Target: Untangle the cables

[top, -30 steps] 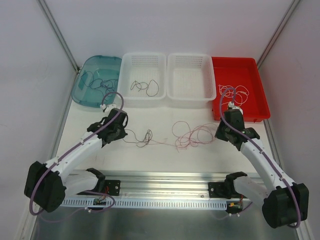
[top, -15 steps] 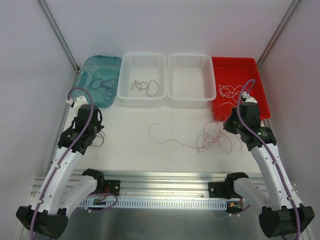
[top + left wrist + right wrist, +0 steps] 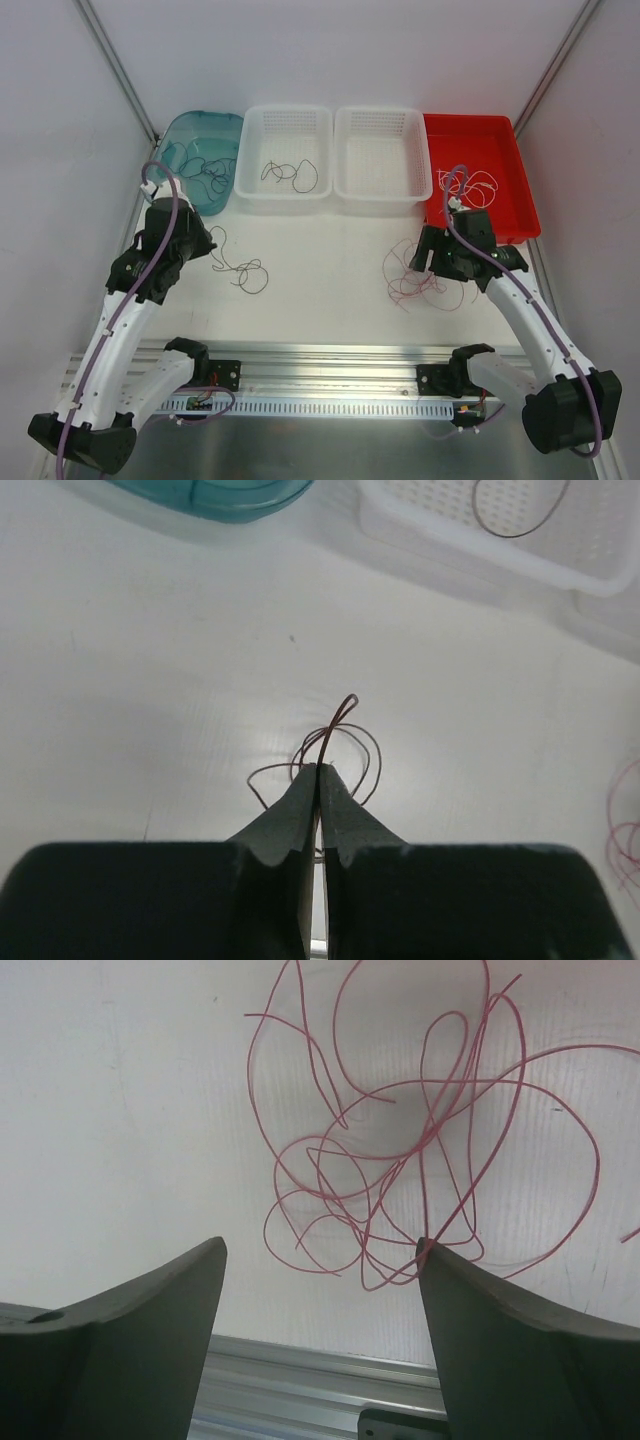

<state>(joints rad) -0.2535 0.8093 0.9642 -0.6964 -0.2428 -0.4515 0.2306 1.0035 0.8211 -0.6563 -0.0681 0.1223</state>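
The left arm (image 3: 125, 310) is extended forward, and the left gripper (image 3: 317, 770) is held with its fingers pressed together on a brown cable (image 3: 345, 720). The right arm (image 3: 525, 310) is bent inward, and the right gripper (image 3: 320, 1255) is pointed down with its fingers spread wide.

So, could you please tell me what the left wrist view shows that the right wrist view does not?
Left wrist only: the left gripper shut on a thin brown wire, plus the teal plastic tub and white perforated basket. Right wrist only: the open right gripper and a metal rail. Both: the white tabletop and the tangled thin pink wire.
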